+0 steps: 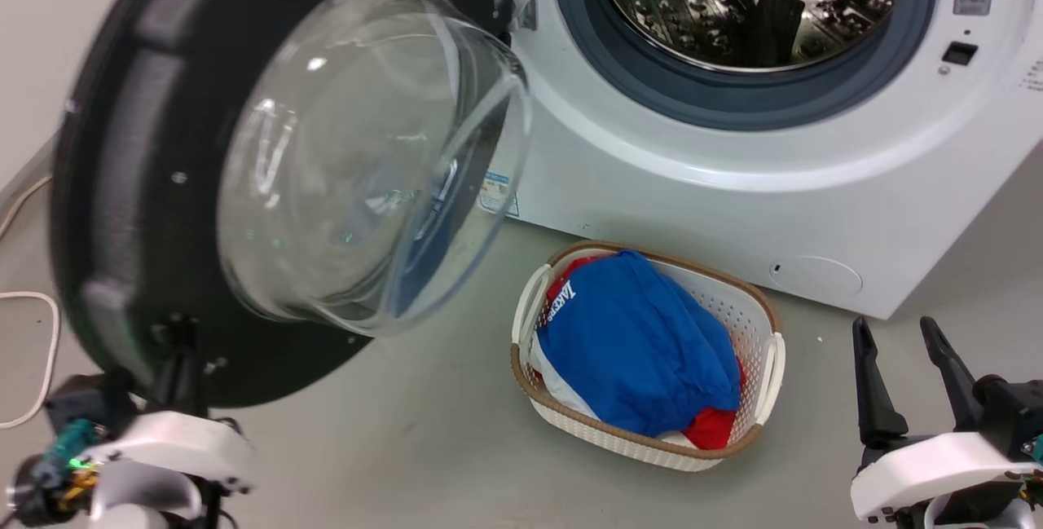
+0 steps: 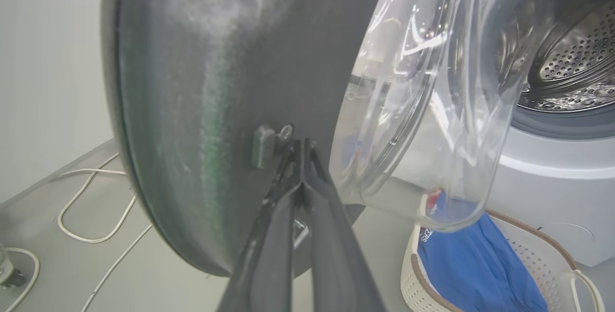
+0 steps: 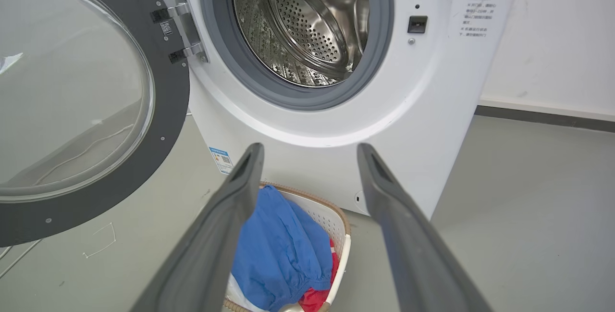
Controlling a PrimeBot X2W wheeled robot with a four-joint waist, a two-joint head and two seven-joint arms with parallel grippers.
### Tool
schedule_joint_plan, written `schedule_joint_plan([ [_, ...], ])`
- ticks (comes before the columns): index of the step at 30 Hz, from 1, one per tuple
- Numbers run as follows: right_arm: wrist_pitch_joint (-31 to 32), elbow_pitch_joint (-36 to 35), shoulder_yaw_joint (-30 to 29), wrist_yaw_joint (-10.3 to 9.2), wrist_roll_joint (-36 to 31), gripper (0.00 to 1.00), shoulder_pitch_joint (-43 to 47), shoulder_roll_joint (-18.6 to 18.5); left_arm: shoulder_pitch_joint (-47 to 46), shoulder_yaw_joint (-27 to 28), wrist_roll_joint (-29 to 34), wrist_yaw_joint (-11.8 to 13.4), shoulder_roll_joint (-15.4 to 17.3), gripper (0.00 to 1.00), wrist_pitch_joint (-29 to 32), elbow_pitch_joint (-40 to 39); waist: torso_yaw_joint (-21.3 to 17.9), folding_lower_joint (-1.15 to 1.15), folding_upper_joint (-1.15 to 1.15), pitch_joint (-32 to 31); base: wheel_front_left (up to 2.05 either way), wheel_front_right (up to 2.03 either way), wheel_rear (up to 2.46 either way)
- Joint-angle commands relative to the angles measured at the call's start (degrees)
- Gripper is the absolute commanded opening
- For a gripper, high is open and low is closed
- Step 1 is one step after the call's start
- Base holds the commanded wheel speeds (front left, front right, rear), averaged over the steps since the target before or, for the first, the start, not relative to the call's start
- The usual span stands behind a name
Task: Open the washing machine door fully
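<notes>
Plainly the washing machine door (image 1: pixel 122 187) stands wide off the washing machine (image 1: pixel 733 187), taking up the left of the head view with its glass bowl bulging toward the camera. At the lower left, the left gripper (image 2: pixel 302 148) has its fingers pressed together with nothing between them. Its tips sit against the door's dark inner face, just beside the latch peg (image 2: pixel 263 146); I judge this a pushing pose, not a grasp. The right gripper (image 1: pixel 895 332), spread wide and empty at the lower right, hangs near the laundry basket (image 1: pixel 766 317), likely kept out of the way.

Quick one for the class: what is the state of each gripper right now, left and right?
Left gripper: closed, gripping nothing, tips at the washing machine door.
Right gripper: open, empty.
</notes>
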Motion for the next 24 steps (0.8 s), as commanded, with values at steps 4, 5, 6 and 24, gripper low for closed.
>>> schedule_joint_plan([
  [4,0.06,-0.49,0.02,-0.01,-0.35,1.00,-1.36,0.09,-3.32,4.07,-1.78,-0.66,3.30,0.00,-1.17,5.07,-1.52,0.00,0.00,1.69,0.00,0.00,0.00],
  [5,0.06,-0.53,0.04,-0.01,-0.41,1.00,-1.60,0.09,-4.06,4.90,-2.25,-1.08,3.96,0.00,-1.46,6.48,-1.72,0.00,0.00,1.95,0.00,0.00,0.00],
  [6,0.07,-0.56,-0.04,-0.01,-0.45,1.00,-1.88,0.09,-4.69,5.46,-2.68,-1.49,4.57,0.00,-1.61,7.79,-1.90,0.00,0.00,2.20,0.00,0.00,0.00],
  [24,0.06,0.19,0.48,-0.01,-0.86,1.00,-4.55,0.09,-19.52,8.36,-5.91,-9.28,9.89,0.00,-4.40,28.82,-3.33,0.00,0.00,4.61,0.00,0.00,0.00],
])
